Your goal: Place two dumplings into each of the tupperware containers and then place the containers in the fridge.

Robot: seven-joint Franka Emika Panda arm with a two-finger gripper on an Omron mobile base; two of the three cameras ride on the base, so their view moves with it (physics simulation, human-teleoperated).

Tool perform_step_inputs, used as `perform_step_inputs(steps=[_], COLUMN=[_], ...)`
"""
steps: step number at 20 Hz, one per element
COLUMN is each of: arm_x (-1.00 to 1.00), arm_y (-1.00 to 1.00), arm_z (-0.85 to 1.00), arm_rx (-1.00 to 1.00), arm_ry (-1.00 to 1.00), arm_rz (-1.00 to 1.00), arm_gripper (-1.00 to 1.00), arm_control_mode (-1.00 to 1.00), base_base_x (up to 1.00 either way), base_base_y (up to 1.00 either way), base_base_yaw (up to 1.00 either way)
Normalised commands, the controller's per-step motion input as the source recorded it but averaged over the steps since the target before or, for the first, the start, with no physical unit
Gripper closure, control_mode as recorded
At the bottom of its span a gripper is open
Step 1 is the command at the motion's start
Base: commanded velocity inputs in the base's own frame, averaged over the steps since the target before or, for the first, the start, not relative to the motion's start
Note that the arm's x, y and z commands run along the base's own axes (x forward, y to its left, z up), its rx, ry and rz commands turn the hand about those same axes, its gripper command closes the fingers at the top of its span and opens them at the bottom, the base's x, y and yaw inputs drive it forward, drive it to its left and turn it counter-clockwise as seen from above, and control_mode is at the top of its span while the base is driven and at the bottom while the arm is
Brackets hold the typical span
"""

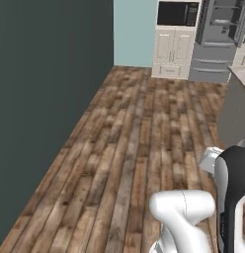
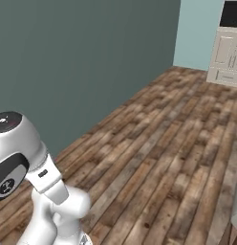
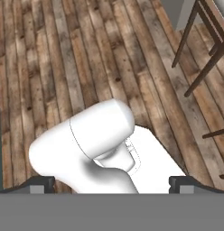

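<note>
Dark teal wall (image 1: 45,99) on the left, bare wood-plank floor (image 1: 129,148) in the middle, tall grey steel fridge (image 1: 216,42) far right, well away. The gripper (image 3: 111,186) hangs wide open, empty (dumplings would likely want a gentle side pinch).

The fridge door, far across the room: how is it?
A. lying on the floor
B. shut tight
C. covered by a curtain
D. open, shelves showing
D: in the left base view the fridge stands at the far wall with its door swung open and grey inner shelves showing.
</note>
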Motion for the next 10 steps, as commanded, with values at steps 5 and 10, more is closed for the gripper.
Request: perform_step_inputs(steps=[5,10], arm_x=[0.0,0.0], arm_y=[0.0,0.0], arm_z=[0.0,0.0], arm_rx=[0.0,0.0], arm_ry=[0.0,0.0], arm_rz=[0.0,0.0], arm_gripper=[-1.0,-1.0], arm_control_mode=[1.0,1.0], base_base_x=[-0.27,-0.94], base_base_y=[-0.47,-0.23], base_base_yaw=[0.0,-0.25])
